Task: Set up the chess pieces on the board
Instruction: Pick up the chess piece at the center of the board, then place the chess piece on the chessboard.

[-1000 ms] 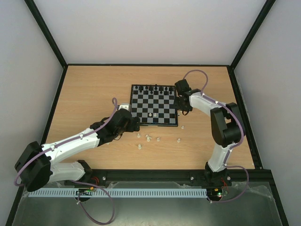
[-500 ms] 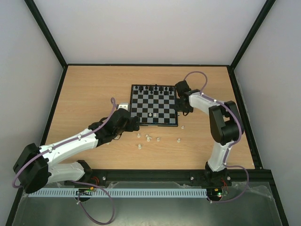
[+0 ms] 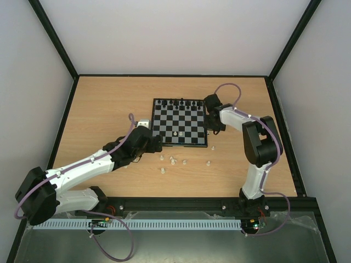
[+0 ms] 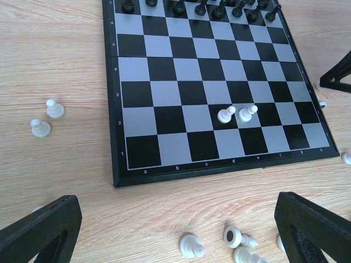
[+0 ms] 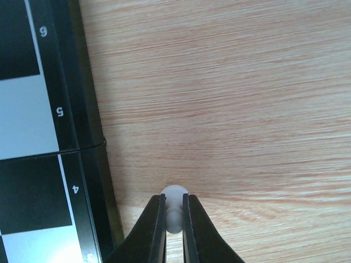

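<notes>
The board (image 3: 181,144) lies mid-table, with two white pawns (image 4: 225,114) standing on its near rows. More white chess pieces (image 3: 173,160) are loose on the wood in front of it, several of them toppled (image 4: 236,236). My left gripper (image 4: 178,205) hovers open over these, just off the board's near left corner (image 3: 156,143). My right gripper (image 5: 174,201) is shut on a white pawn (image 5: 174,191) beside the board's right rim (image 5: 82,137), low over the table (image 3: 210,129).
Black pieces (image 4: 197,6) line the board's far rows. Two white pawns (image 4: 54,108) stand on the wood left of the board. A small white block on my left arm shows by the board's left edge. Black frame rails border the table.
My right gripper has closed onto the white pawn beside the board. The left arm has shifted slightly and stays open.
</notes>
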You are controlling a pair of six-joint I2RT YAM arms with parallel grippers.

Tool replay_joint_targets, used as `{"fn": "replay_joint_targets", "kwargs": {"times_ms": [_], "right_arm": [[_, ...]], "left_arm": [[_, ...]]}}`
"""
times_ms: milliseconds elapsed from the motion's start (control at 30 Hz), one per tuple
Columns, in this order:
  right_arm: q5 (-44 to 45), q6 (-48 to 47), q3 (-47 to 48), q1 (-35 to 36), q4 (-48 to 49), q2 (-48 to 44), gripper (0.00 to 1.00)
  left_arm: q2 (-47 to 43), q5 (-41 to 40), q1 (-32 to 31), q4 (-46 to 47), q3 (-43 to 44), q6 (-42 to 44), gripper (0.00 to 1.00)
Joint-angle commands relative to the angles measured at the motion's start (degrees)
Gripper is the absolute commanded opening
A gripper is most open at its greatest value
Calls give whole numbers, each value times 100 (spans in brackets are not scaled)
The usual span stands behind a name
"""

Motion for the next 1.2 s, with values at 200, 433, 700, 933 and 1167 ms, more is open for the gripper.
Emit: {"fn": "replay_joint_targets", "kwargs": {"times_ms": [200,433,700,933,1167], "right_arm": [[-297,-60,55,54,-362,-565,2],[-589,-143,328,612,-633,-806,2],[-655,-144,682,1251,-899,-433,2],[-634,-127,761,1419,-978,-123,3],[-678,-126,807,1525,-1003,85,4]], "left_arm": [[-85,-73,208,-102,18,52,99],[-156,25,683,-96,-142,66,99],[-130,204,1173,-21,-284,86,99],[-90,295,1372,82,-398,118,99],[-81,348,1452,130,-450,138,99]]}}
